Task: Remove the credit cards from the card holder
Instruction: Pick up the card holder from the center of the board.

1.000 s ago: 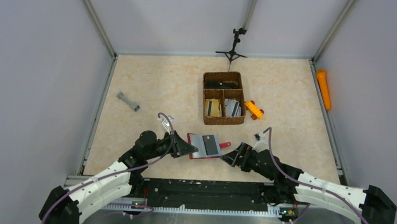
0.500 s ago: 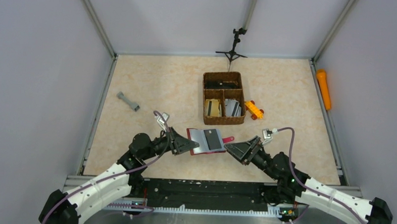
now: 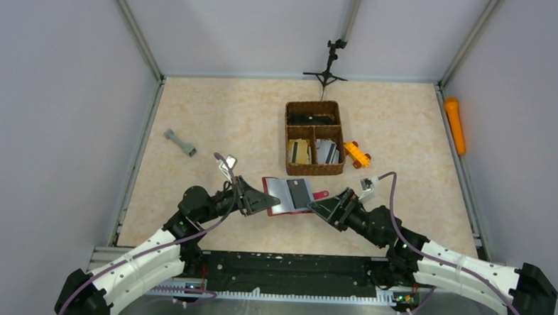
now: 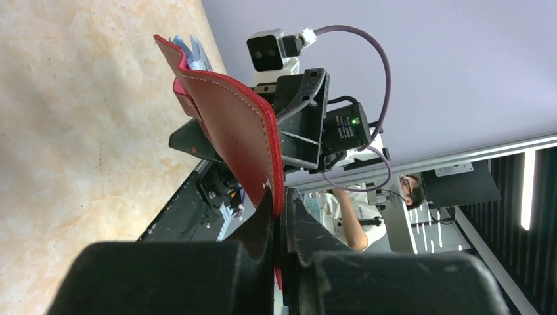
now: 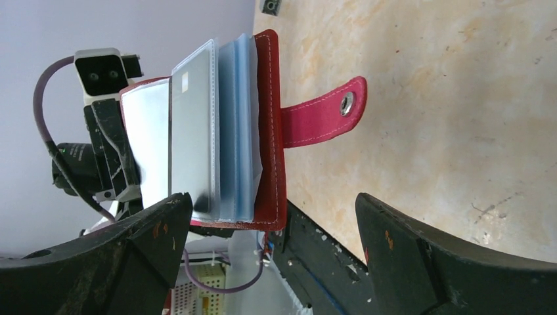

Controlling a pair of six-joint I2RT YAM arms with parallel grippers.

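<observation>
Right gripper (image 3: 316,210), jaws spread wide, hovers just right of the card holder (image 3: 289,195), on the near side of the basket (image 3: 314,171). Left gripper (image 3: 265,203) clamps its left cover, so the credit cards (image 5: 190,151) fan rightward, nearer the empty gripper.

The card holder (image 5: 270,131) looks like dark red leather, smooth with a low sheen and edged in pale stitching. Its tab (image 5: 315,119) carries a shiny metal snap (image 5: 346,102), and the sleeves (image 5: 231,138) inside are clear glossy plastic (bluish where they stack). The table (image 5: 460,98) is smooth, matt, marble-patterned beige, the basket (image 3: 314,103) is brown woven wicker, and the right gripper (image 5: 272,210) is matt black plastic.
</observation>
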